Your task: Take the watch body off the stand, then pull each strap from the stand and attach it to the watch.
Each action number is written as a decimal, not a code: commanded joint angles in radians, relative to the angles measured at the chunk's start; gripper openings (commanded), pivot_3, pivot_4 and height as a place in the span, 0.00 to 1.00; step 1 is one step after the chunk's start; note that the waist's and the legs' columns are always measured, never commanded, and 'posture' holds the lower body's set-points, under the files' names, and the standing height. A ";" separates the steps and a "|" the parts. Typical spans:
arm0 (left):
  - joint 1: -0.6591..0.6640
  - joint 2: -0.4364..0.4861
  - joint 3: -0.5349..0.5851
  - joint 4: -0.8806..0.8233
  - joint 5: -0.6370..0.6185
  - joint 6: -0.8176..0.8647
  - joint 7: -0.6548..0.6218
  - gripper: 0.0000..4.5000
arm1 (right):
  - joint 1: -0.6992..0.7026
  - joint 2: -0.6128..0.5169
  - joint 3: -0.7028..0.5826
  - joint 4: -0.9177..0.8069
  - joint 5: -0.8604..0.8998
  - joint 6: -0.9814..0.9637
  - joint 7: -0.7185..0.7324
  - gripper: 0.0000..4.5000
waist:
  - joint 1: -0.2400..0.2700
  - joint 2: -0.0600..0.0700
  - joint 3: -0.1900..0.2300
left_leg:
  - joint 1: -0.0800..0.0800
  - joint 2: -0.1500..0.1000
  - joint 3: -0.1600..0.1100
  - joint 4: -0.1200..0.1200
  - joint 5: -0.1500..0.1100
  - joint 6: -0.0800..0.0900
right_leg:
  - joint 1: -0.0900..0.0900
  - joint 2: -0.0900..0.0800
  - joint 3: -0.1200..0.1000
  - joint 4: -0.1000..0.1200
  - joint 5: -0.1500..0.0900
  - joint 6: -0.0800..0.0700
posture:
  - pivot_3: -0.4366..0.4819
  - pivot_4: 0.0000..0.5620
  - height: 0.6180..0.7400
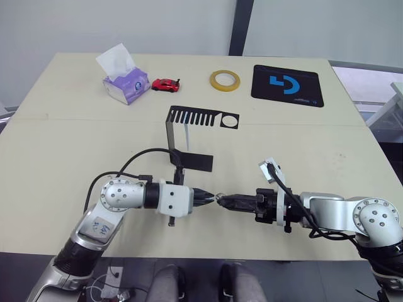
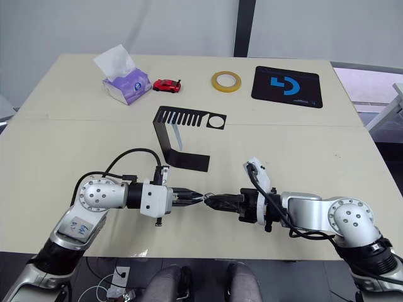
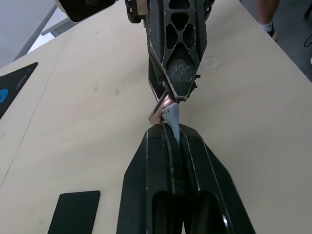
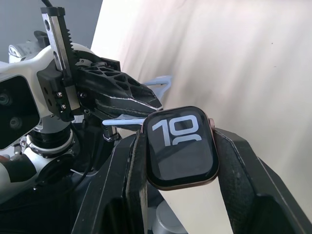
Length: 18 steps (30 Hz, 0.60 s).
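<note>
A: Was the watch (image 4: 181, 146) off the stand (image 1: 189, 135) yet?

B: Yes. The right hand (image 1: 230, 202) pinched it tight, well in front of the stand, over the surface (image 1: 302, 138).

A: And the straps?

B: The left hand (image 1: 205, 198) squeezed one strap (image 3: 171, 118), its tip touching the watch. I'd say it wasn't joined yet. Both hands pointed at each other, tip to tip.

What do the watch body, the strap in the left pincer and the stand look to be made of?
Watch body: glossy glass face with reflections, rim probably metal. Strap: pale grey-blue, matte, bending at its tip, likely silicone or rubber. Stand: thin black sheet with sharp bends and cut slots, apparently painted metal.
</note>
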 commanded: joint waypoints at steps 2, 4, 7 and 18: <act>-0.026 -0.011 -0.017 -0.056 -0.003 0.008 0.007 0.00 | -0.017 -0.005 0.014 -0.030 0.053 -0.003 0.001 0.35 | 0.000 0.000 0.000 | 0.000 0.000 0.000 0.000 0.000 0.000 | 0.000 0.000 0.000 0.000 0.000 0.000 | 0.48 0.27 1.00; -0.027 -0.009 -0.018 -0.058 -0.002 0.013 0.006 0.00 | -0.018 -0.006 0.015 -0.031 0.053 -0.002 0.001 0.35 | 0.000 0.000 0.000 | 0.000 0.000 0.000 0.000 0.000 0.000 | 0.000 0.000 0.000 0.000 0.000 0.000 | 0.48 0.27 1.00; -0.029 -0.009 -0.019 -0.055 0.004 0.023 0.009 0.00 | -0.019 -0.009 0.018 -0.031 0.054 0.000 0.002 0.35 | 0.000 0.000 0.000 | 0.000 0.000 0.000 0.000 0.000 0.000 | 0.000 0.000 0.000 0.000 0.000 0.000 | 0.48 0.27 1.00; -0.036 -0.006 -0.026 -0.056 0.025 0.056 0.009 0.00 | -0.022 -0.014 0.025 -0.034 0.054 0.008 0.011 0.35 | 0.000 0.000 0.000 | 0.000 0.000 0.000 0.000 0.000 0.000 | 0.000 0.000 0.000 0.000 0.000 0.000 | 0.48 0.27 1.00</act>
